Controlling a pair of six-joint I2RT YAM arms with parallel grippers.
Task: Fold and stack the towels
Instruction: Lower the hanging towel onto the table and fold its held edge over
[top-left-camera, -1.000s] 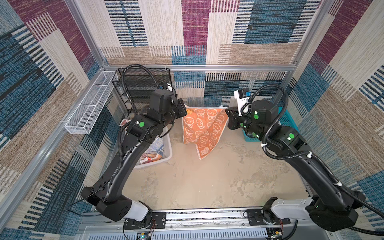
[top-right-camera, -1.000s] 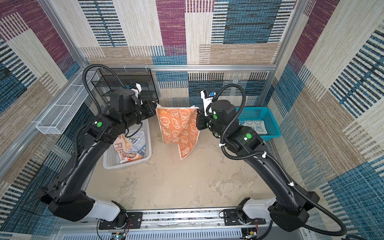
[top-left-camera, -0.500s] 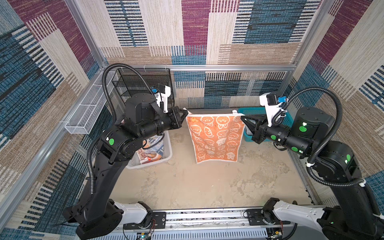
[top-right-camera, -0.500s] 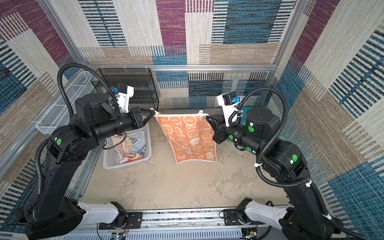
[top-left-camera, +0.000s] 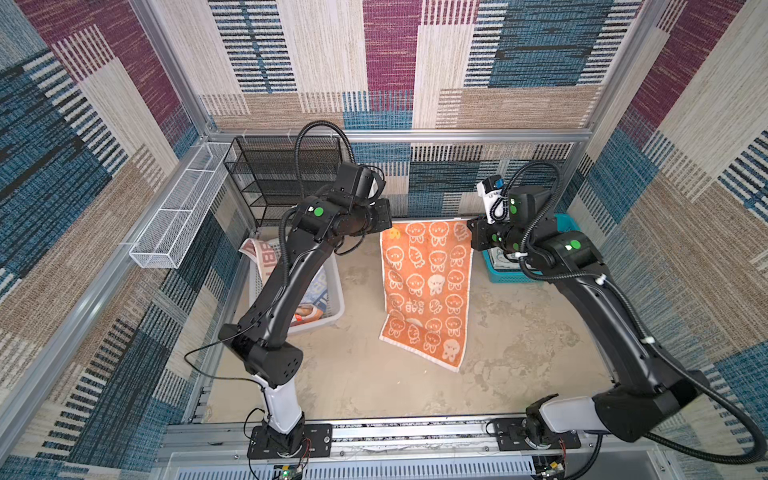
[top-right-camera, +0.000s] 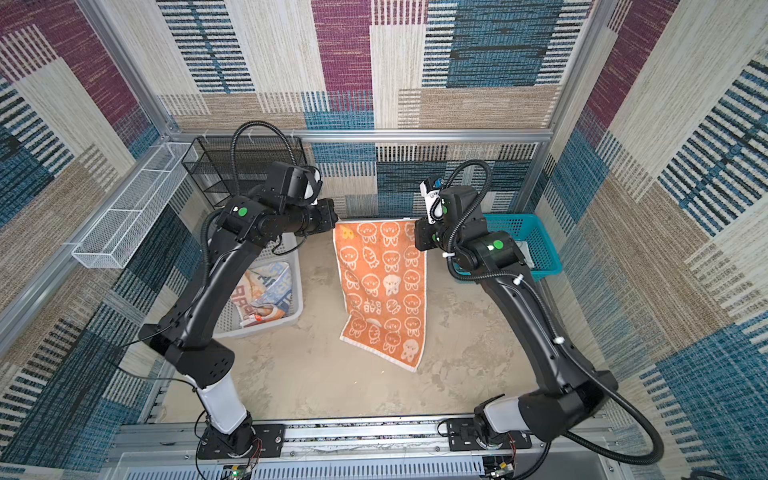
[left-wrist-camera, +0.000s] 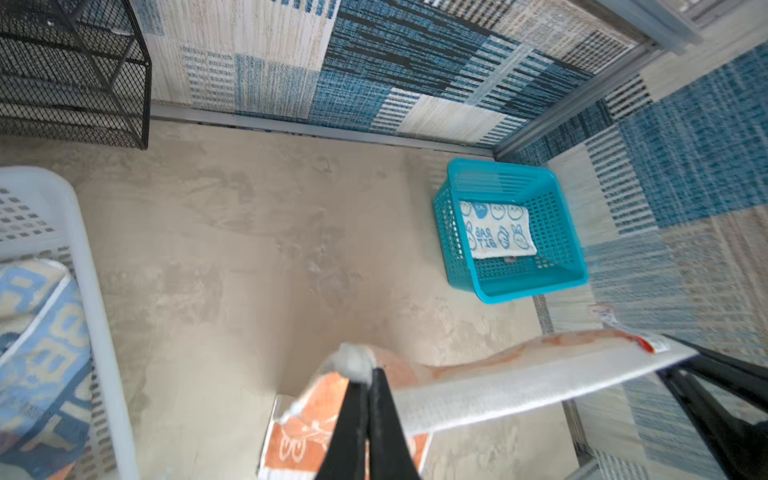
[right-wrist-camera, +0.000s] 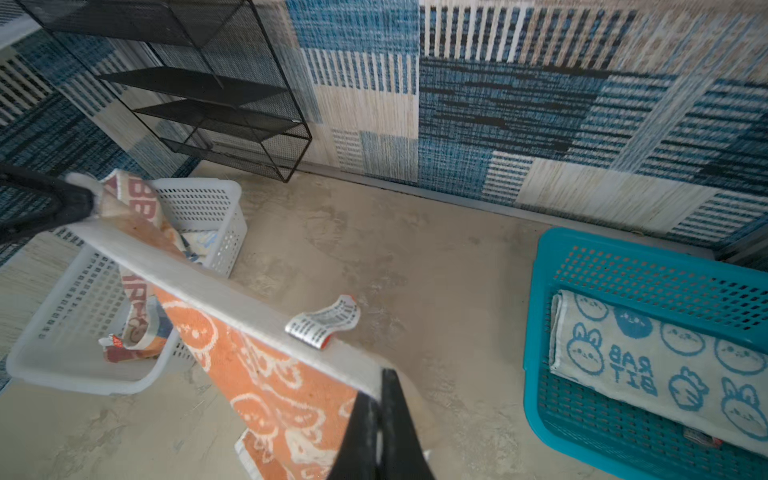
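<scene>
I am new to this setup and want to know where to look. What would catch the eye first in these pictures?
The orange towel stands out most: it hangs in the middle toward the back, its top corners pinched by the left pincer and the right pincer. A folded blue-rabbit towel lies in the teal basket at the back right, and a crumpled lettered towel sits in the white basket on the left.

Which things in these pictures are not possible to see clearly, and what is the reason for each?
Lettered towel: in a top view the left arm covers most; in the left wrist view the edge cuts it.
Blue-rabbit towel: in both top views the right arm covers most.
Label print on the orange towel: right wrist view, too small and blurred.
</scene>
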